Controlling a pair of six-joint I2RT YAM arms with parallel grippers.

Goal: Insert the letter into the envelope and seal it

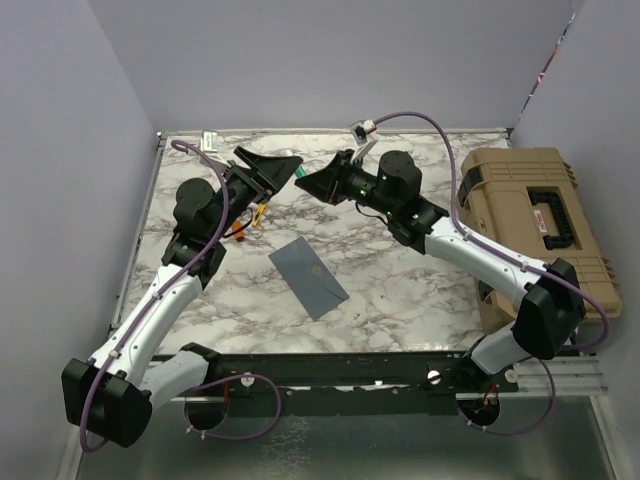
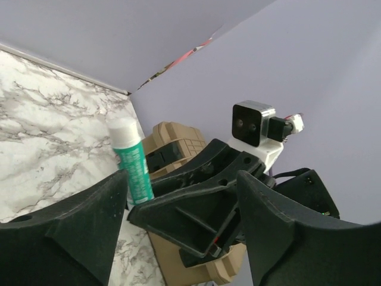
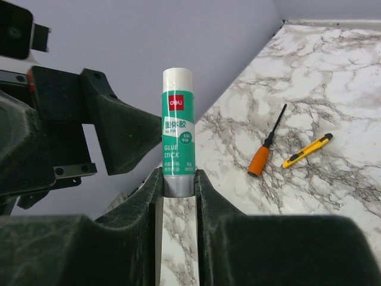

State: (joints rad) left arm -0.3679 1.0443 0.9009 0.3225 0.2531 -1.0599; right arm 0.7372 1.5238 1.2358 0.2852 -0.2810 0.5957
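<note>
The grey-blue envelope (image 1: 310, 277) lies flat in the middle of the marble table (image 1: 400, 290), flap side up. The letter does not show in any view. My right gripper (image 3: 177, 182) is shut on the grey base of a green glue stick (image 3: 177, 122) and holds it above the table's far side (image 1: 300, 175). The stick's white cap is on. My left gripper (image 1: 280, 168) faces it, open, with the glue stick (image 2: 132, 167) just inside its left finger (image 2: 77, 232). Neither gripper touches the envelope.
An orange-handled screwdriver (image 3: 266, 146) and a yellow utility knife (image 3: 306, 151) lie on the marble at the left, below the left arm (image 1: 245, 222). A tan hard case (image 1: 540, 220) stands at the table's right edge. Purple walls close in the back and sides.
</note>
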